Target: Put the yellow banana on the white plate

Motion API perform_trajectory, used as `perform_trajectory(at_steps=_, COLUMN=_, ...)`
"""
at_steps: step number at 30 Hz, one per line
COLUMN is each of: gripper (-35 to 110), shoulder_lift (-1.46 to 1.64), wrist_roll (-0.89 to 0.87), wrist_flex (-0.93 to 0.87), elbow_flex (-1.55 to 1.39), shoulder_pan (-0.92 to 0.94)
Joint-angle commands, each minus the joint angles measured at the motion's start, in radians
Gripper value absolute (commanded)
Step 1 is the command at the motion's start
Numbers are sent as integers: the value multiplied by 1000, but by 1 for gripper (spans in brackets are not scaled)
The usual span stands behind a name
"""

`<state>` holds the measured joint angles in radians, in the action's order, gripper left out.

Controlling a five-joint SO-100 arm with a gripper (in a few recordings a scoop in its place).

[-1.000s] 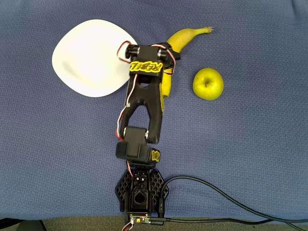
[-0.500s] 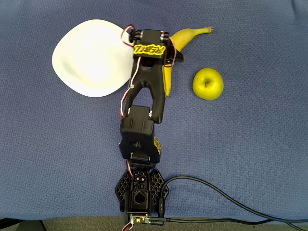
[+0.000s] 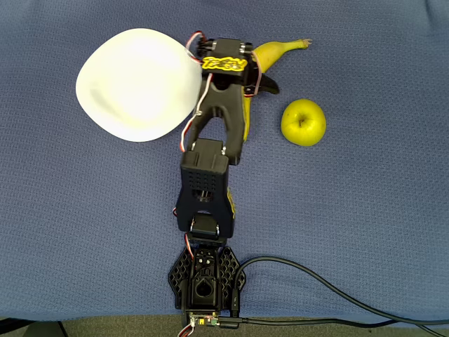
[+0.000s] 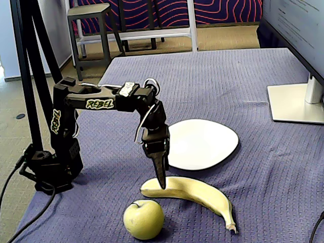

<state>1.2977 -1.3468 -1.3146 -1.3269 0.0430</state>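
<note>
The yellow banana (image 4: 195, 193) lies flat on the blue cloth (image 4: 263, 167), just near of the white plate (image 4: 202, 143) in the fixed view, with a yellow-green apple (image 4: 144, 218) near its blunt left end. The gripper (image 4: 161, 183) points straight down onto that left end, its tip touching or nearly touching the peel; whether the claw is spread or pinched I cannot tell. The banana looks light, fairly firm yet bruisable, with smooth, slippery skin. Its curve invites rolling, so gripping across the thicker middle seems safest.
</note>
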Motion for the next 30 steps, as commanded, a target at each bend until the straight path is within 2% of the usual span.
perform_trajectory(at_steps=1, gripper=43, shoulder_lift=8, wrist_roll=3, wrist_flex=11, elbow_flex=64, shoulder_pan=-51)
perform_trajectory(at_steps=7, gripper=44, shoulder_lift=-23, wrist_roll=-5, wrist_flex=-11, elbow_flex=121, shoulder_pan=-86)
perform_trajectory(at_steps=30, gripper=44, shoulder_lift=-190, wrist_roll=-71, wrist_flex=15, elbow_flex=193, shoulder_pan=31)
